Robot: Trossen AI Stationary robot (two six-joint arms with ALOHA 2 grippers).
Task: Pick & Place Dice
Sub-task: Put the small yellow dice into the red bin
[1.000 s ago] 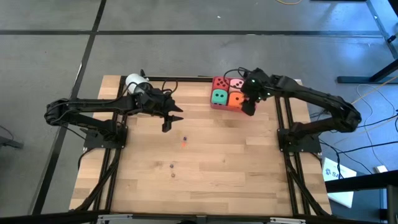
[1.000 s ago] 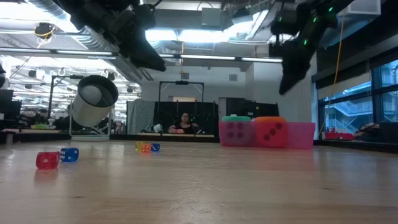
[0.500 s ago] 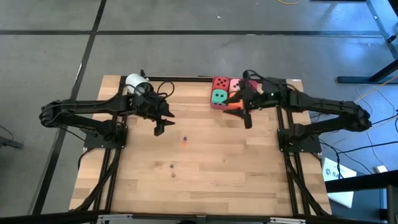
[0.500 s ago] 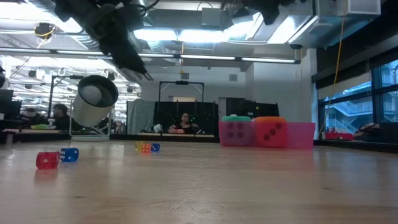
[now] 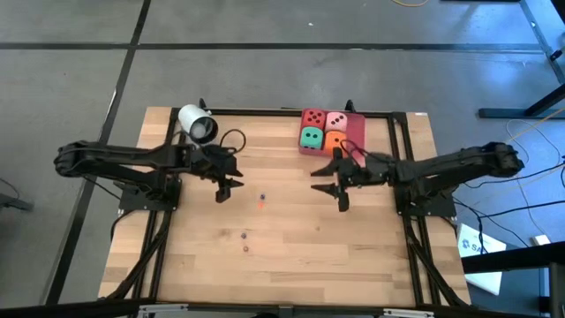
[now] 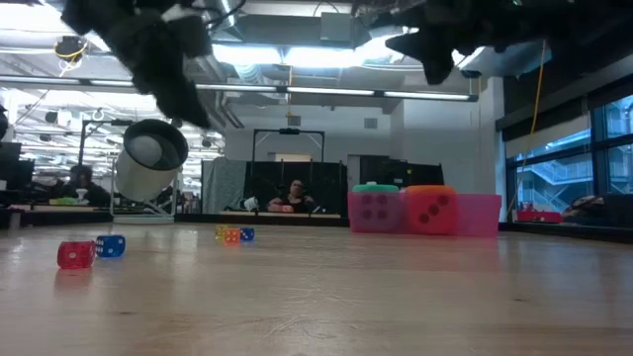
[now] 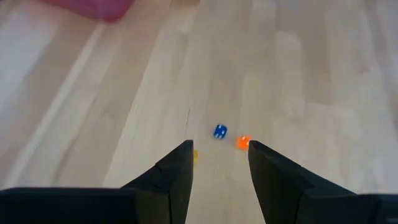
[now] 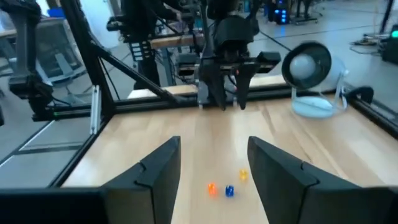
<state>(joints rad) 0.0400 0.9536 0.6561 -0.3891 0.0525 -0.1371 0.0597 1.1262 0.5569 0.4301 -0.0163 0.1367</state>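
Pulling back from the tray now, the right gripper (image 5: 334, 184) is hanging over bare tabletop, fingers spread and holding nothing. All four big dice are sitting together in the pink tray (image 5: 356, 129): red die (image 5: 312, 118), pink die (image 5: 335, 121), green die (image 5: 311, 137), orange die (image 5: 334, 140). Left gripper (image 5: 228, 185) is drifting back too, fingers apart, empty. Looks like placing is not done yet.

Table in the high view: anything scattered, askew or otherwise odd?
Yes. A few tiny dice lie loose on the bare wood mid-table, away from the four big dice packed on the red tray. The white cylinder lies tipped at the back left.
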